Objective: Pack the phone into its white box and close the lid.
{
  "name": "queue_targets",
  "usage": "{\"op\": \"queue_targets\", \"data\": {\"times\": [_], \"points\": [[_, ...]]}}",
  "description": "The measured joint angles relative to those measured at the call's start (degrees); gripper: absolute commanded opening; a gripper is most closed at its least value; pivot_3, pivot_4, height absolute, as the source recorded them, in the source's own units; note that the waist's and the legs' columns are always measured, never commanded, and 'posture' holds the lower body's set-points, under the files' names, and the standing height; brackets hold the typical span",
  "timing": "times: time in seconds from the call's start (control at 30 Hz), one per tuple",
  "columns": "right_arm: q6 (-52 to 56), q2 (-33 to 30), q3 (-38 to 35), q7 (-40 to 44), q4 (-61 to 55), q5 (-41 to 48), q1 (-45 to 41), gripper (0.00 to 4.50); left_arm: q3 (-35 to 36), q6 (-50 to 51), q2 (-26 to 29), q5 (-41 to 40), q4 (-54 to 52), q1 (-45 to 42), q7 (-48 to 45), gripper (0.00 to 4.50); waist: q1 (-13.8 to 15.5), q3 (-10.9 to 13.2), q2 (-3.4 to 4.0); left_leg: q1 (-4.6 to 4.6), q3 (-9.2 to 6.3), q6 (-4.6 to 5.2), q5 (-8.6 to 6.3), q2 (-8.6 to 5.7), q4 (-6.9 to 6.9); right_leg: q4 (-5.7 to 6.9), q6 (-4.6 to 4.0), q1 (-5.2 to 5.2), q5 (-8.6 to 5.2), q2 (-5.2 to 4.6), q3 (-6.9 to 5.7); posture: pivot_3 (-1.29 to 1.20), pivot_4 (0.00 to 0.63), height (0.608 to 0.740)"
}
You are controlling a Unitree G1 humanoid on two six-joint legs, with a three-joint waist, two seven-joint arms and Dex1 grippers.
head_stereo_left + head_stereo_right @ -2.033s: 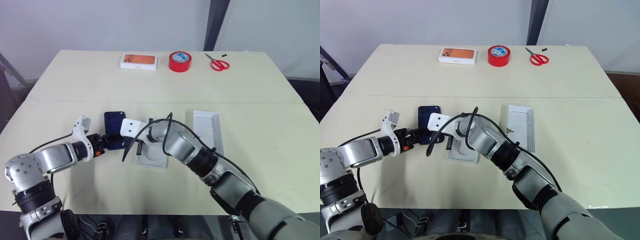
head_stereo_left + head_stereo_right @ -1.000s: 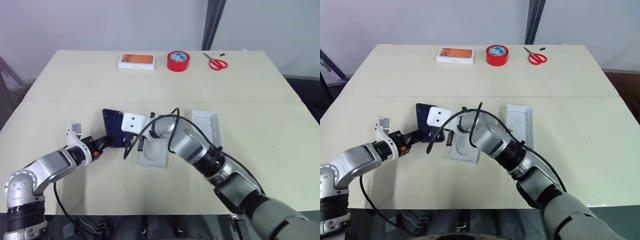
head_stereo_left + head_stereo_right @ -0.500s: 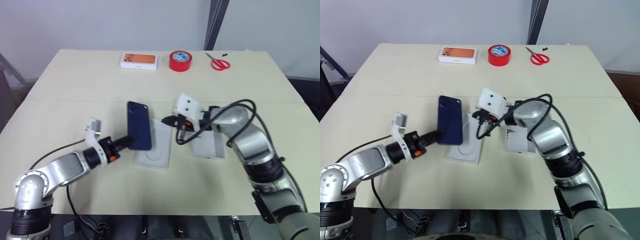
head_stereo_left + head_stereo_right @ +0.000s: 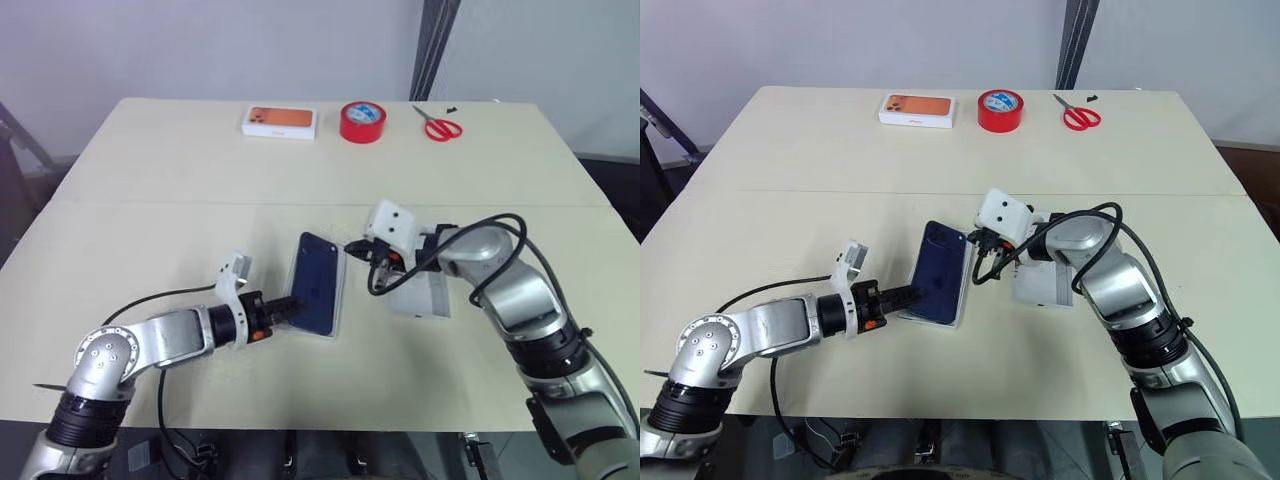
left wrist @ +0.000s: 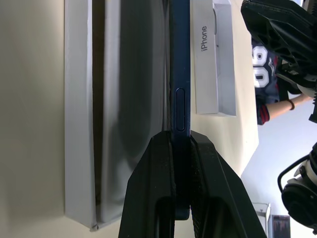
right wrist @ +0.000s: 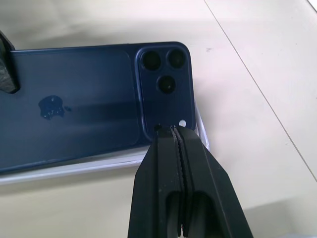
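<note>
The left gripper [image 4: 902, 295], clamped on the near edge of the slim, glossy navy-blue smartphone [image 4: 943, 271], holds this stiff, slippery slab above the shallow white cardboard tray [image 5: 79, 114]

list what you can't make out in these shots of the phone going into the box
- Head views: the white box lies mostly under the phone, so its insert is hidden.
- Head views: the right arm covers much of the lid; its printed face cannot be seen.
- Left wrist view: the left hand covers the phone's near end, so whether it rests in the box is unclear.
- Right wrist view: whether the shut right hand touches the phone cannot be told.
</note>
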Motion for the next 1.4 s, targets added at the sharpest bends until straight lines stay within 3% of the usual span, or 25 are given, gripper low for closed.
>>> {"op": "queue_targets", "data": {"times": [0.07, 0.23, 0.27, 0.67, 0.8, 0.93, 1.03, 1.13, 1.27, 1.4], "points": [[-0.03, 0.00, 0.17, -0.16, 0.00, 0.00, 0.00, 0.00, -0.31, -0.08, -0.02, -0.03, 0.01, -0.35, 0.00, 1.71, 0.00, 0.00, 0.00, 0.00, 0.00, 0.00, 0.00, 0.00, 0.00, 0.00, 0.00, 0.00, 0.00, 0.00, 0.00, 0.00, 0.150, 0.725], [-0.05, -0.31, 0.26, -0.39, 0.00, 0.02, 0.00, 0.00, -0.82, -0.74, -0.02, -0.57, -0.37, -1.04, -0.56, 4.26, 0.00, 0.00, 0.00, 0.01, 0.00, 0.00, 0.00, 0.00, 0.01, 0.01, 0.00, 0.03, 0.00, 0.00, -0.01, 0.00, 0.150, 0.725], [-0.05, -0.31, 0.29, -0.40, 0.00, 0.03, 0.00, 0.00, -0.81, -0.84, 0.02, -0.74, -0.55, -1.25, -0.87, 4.46, 0.00, 0.00, 0.00, 0.04, 0.00, 0.00, 0.00, 0.00, 0.01, 0.00, 0.00, 0.06, 0.00, 0.00, -0.01, 0.00, 0.150, 0.725], [-0.12, -0.68, 0.74, -0.33, 0.07, 0.04, -0.10, 0.00, 0.16, 1.55, 10.59, 2.89, -4.92, -3.30, -7.97, 4.46, -0.05, 0.03, -0.01, 0.07, 0.00, 0.00, 0.00, 0.00, 0.02, -0.04, -0.01, 0.12, 0.00, 0.02, -0.01, 0.00, 0.150, 0.725], [-0.26, -0.70, 0.80, -0.33, 0.75, 0.03, -0.13, 0.00, 0.40, 1.75, 11.54, 4.43, -6.42, -3.29, -10.66, 4.46, -0.04, 0.03, -0.01, 0.08, 0.00, 0.00, 0.00, 0.00, 0.02, -0.04, -0.01, 0.13, -0.01, 0.02, -0.01, 0.00, 0.150, 0.725], [-0.37, -1.32, 1.05, -0.37, 1.05, -0.21, -0.15, 0.00, 3.30, 0.78, 13.52, 10.87, -6.15, -3.31, -13.84, 4.46, -0.10, 0.04, 0.00, 0.08, 0.00, 0.00, 0.00, 0.00, 0.02, -0.03, -0.01, 0.11, -0.01, 0.03, -0.02, 0.00, 0.150, 0.725], [-0.66, -3.14, 3.09, -0.35, 1.06, -1.81, -0.15, 0.00, 5.29, -1.66, 16.91, 22.95, -5.45, -3.36, -18.08, 3.65, -0.09, 0.05, -0.01, 0.08, 0.01, 0.01, 0.00, 0.00, 0.01, -0.04, -0.02, 0.11, -0.01, 0.05, -0.03, 0.00, 0.150, 0.725], [-0.19, -3.82, 5.17, -0.50, 0.99, -3.49, -0.14, 0.00, 5.12, -4.43, 21.13, 36.70, -6.68, -2.81, -25.19, 2.05, -0.07, 0.06, 0.00, 0.07, 0.04, 0.01, 0.00, 0.00, -0.01, -0.09, -0.03, 0.11, -0.02, 0.06, -0.03, 0.00, 0.150, 0.725], [1.20, -3.79, 9.06, -0.88, 0.79, -5.29, -0.13, 0.00, 0.48, -6.36, 22.08, 49.73, -8.18, -2.68, -33.87, 0.12, 0.02, 0.07, 0.00, 0.07, 0.04, 0.02, -0.01, 0.00, -0.01, -0.09, -0.04, 0.12, -0.02, 0.03, -0.02, 0.00, 0.150, 0.725], [3.28, -3.81, 11.46, -1.42, 0.68, -7.30, -0.13, 0.00, -6.87, -7.11, 20.04, 60.04, -7.55, -4.61, -40.47, 0.12, 0.07, 0.07, -0.01, 0.06, 0.04, 0.08, -0.05, 0.01, -0.01, -0.10, -0.10, 0.12, -0.06, 0.00, -0.02, 0.00, 0.150, 0.725]]}}
